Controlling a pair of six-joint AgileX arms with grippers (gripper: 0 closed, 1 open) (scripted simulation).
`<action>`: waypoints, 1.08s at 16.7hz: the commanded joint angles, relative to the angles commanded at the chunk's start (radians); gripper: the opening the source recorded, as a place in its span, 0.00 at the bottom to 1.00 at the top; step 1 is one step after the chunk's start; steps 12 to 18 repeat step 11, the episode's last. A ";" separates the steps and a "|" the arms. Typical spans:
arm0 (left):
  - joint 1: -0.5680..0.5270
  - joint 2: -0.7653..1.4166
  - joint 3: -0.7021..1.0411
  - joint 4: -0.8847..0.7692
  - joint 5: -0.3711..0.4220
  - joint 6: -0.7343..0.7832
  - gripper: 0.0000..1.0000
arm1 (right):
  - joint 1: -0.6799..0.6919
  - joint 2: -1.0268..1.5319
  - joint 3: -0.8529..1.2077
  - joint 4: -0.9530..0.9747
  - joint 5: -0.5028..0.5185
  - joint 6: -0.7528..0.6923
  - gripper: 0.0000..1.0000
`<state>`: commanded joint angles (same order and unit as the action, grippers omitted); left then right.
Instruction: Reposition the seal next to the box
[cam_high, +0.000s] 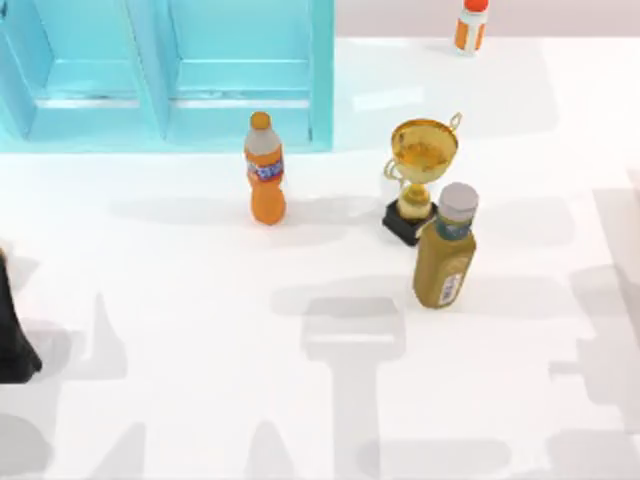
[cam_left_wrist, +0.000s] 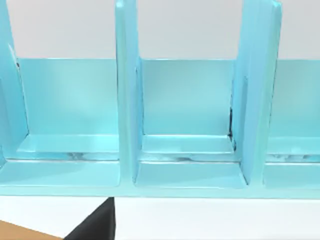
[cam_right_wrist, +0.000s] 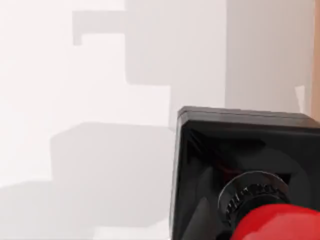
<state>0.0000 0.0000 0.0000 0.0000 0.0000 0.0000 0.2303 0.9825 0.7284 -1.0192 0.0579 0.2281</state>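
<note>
Seal (cam_right_wrist: 240, 150): in the right wrist view the black square base sits close to the camera, with the glossy red knob (cam_right_wrist: 280, 222) at the edge of the picture and the white bench (cam_right_wrist: 100, 100) behind it. Whether the right end effector grasps the seal cannot be told.

Box (cam_high: 240, 75): light-blue, with recessed panels, at the far left of the bench (cam_high: 150, 300). The left wrist view faces its compartments head-on.

Left arm (cam_high: 15, 340): a dark form at the left edge of the bench, near side. The state of the left end effector cannot be told.

Other items on the bench:
- Orange bottle (cam_high: 265, 170), upright, just in front of the box's right end.
- Gold trophy (cam_high: 422, 165) on a black base, right of centre.
- Tan bottle (cam_high: 446, 255) with a grey cap, just beside the trophy on its near right.
- Small orange-and-white bottle (cam_high: 471, 25) at the far edge, right.
</note>
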 joint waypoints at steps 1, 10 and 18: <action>0.000 0.000 0.000 0.000 0.000 0.000 1.00 | 0.000 0.000 0.000 0.000 0.000 0.000 0.68; 0.000 0.000 0.000 0.000 0.000 0.000 1.00 | 0.000 0.000 0.000 0.000 0.000 0.000 1.00; 0.000 0.000 0.000 0.000 0.000 0.000 1.00 | 0.000 0.000 0.000 0.000 0.000 0.000 1.00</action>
